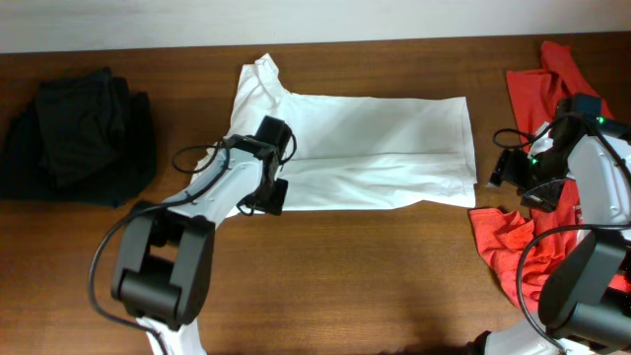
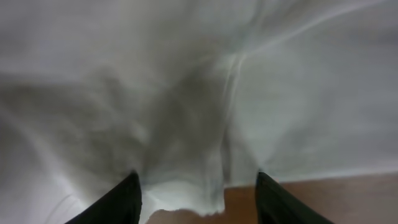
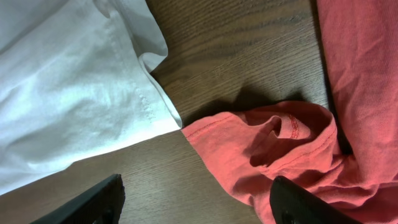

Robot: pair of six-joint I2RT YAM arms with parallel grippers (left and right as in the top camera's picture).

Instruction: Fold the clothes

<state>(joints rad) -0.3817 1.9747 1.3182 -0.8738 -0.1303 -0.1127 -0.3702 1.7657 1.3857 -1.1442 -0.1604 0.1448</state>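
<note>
A white T-shirt [image 1: 365,148] lies flat across the middle of the table, folded into a long band with one sleeve sticking out at the back left. My left gripper [image 1: 273,195] is at its front left corner. In the left wrist view the left gripper [image 2: 197,180] is open, with the shirt's hem [image 2: 186,196] lying loose between its fingers and bare wood showing beside the right finger [image 2: 280,202]. A red T-shirt [image 1: 532,237] lies crumpled at the right. My right gripper [image 3: 198,182] hangs open over the wood, with the red shirt's edge [image 3: 280,143] by one finger and the white shirt's corner [image 3: 68,81] just beyond.
A heap of black clothes [image 1: 79,133] sits at the back left of the brown wooden table [image 1: 345,276]. The red shirt reaches from the back right edge down to the front right, under the right arm.
</note>
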